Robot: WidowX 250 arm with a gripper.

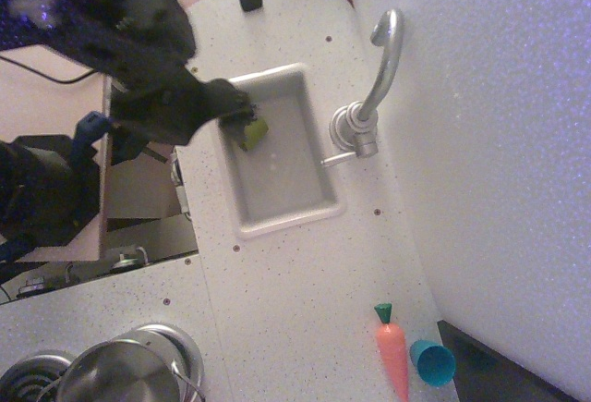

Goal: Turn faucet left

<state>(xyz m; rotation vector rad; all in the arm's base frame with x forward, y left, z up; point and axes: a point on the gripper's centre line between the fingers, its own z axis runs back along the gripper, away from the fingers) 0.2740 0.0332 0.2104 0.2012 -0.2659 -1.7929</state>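
In the overhead view the faucet (367, 97) stands on the counter (305, 282) just beside the sink (277, 222), its gooseneck spout lying along the white wall, away from the basin. The arm is a dark blur over the sink's left rim, covering part of a green cup (253, 133). The gripper (231, 106) is lost in that blur, so I cannot tell how its jaws stand.

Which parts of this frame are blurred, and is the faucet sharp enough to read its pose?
In the observation.image view, the robot arm at upper left is a dark motion-blurred smear; its gripper cannot be made out. The faucet is fairly sharp, with a bright highlight on the spout, lever visible at its base. The whole frame carries a bluish-purple cast and grain.
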